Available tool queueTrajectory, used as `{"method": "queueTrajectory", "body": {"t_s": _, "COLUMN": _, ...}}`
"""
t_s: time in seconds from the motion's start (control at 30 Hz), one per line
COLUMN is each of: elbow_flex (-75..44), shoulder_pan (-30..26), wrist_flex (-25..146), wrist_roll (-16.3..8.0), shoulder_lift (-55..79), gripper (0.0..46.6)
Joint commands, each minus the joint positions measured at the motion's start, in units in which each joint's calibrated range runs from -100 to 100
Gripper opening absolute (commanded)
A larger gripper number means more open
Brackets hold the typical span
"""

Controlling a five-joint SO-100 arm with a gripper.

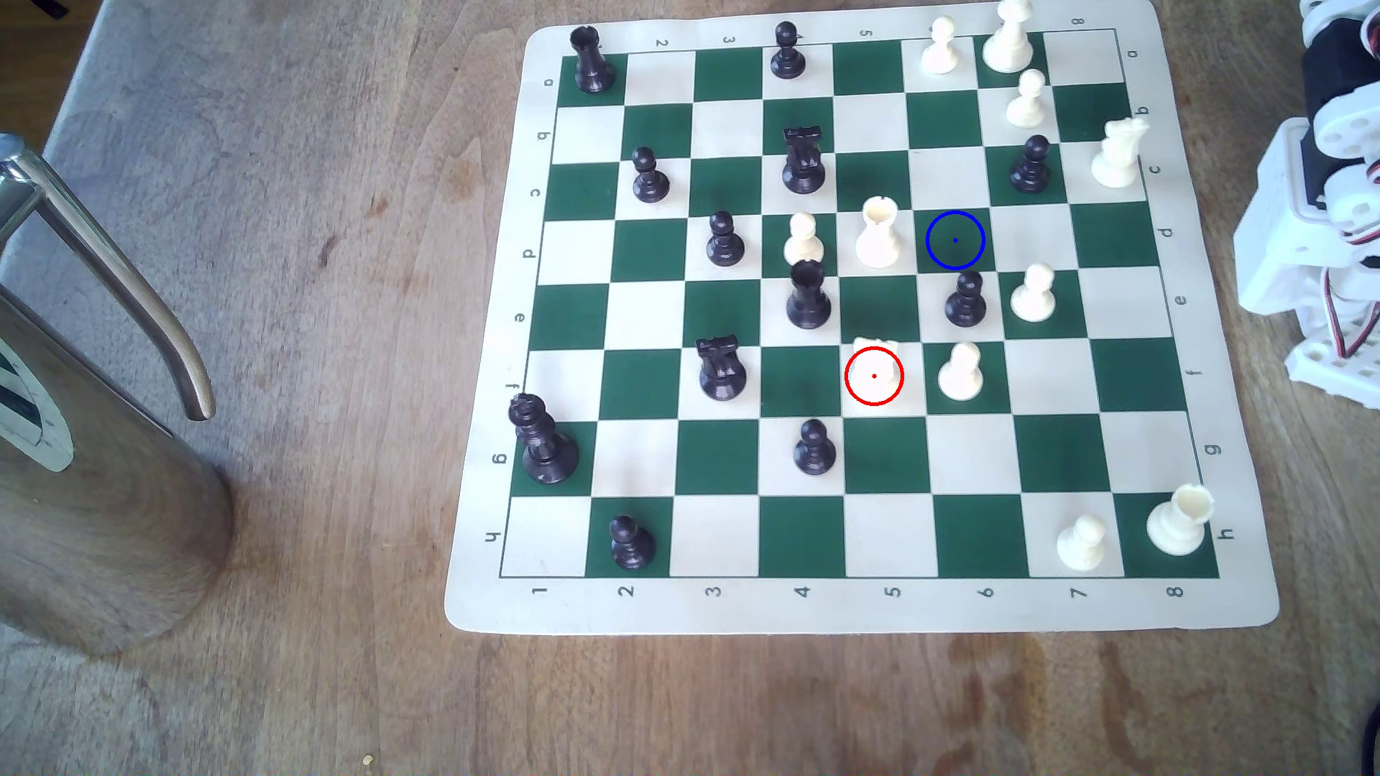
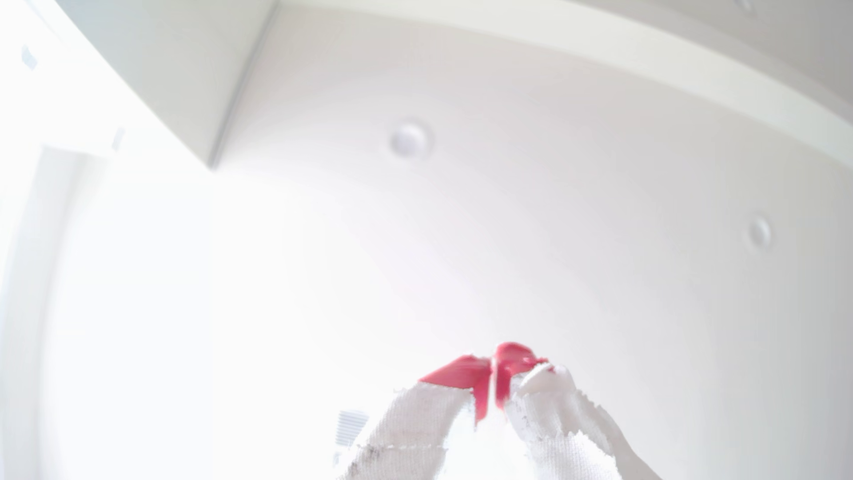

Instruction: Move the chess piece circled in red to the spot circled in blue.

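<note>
On cream square, knight (image 1: 874, 371) (red-ringed), gripper (image 2: 493, 369) closed, empty

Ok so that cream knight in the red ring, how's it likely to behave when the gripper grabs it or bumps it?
The knight looks like rigid moulded plastic, so probably stiff and light. It stands tall on a small round base, so a sideways nudge could tip it. A cream pawn stands on the next square, so a topple might knock it. The gripper, tips together, points at a ceiling.
</note>
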Motion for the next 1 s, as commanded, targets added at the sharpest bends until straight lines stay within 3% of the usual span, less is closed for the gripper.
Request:
{"method": "queueTrajectory", "body": {"t_s": 0.0, "elbow_flex": 1.2, "shoulder_pan": -3.1, "wrist_flex": -0.9, "wrist_roll": -2.9, "shoulder_lift": -0.3, "gripper": 2.2}}
{"method": "queueTrajectory", "body": {"t_s": 0.3, "elbow_flex": -0.7, "shoulder_pan": -3.4, "wrist_flex": 13.9, "wrist_roll": -3.1, "shoulder_lift": -0.3, "gripper": 3.6}}
{"method": "queueTrajectory", "body": {"t_s": 0.4, "elbow_flex": -4.9, "shoulder_pan": -3.4, "wrist_flex": 26.5, "wrist_roll": -2.8, "shoulder_lift": -0.3, "gripper": 9.2}}
{"method": "queueTrajectory", "body": {"t_s": 0.73, "elbow_flex": -9.3, "shoulder_pan": -3.9, "wrist_flex": 54.1, "wrist_roll": -2.0, "shoulder_lift": -0.3, "gripper": 12.2}}
{"method": "queueTrajectory", "body": {"t_s": 0.87, "elbow_flex": -10.9, "shoulder_pan": -3.5, "wrist_flex": 62.5, "wrist_roll": -0.2, "shoulder_lift": -0.2, "gripper": 11.0}}
{"method": "queueTrajectory", "body": {"t_s": 0.9, "elbow_flex": -11.2, "shoulder_pan": -3.5, "wrist_flex": 63.7, "wrist_roll": 0.2, "shoulder_lift": -0.2, "gripper": 11.4}}
{"method": "queueTrajectory", "body": {"t_s": 0.93, "elbow_flex": -12.3, "shoulder_pan": -3.6, "wrist_flex": 70.0, "wrist_roll": 0.8, "shoulder_lift": -0.2, "gripper": 14.7}}
{"method": "queueTrajectory", "body": {"t_s": 0.97, "elbow_flex": -13.1, "shoulder_pan": -3.8, "wrist_flex": 74.6, "wrist_roll": 1.6, "shoulder_lift": -0.2, "gripper": 14.2}}
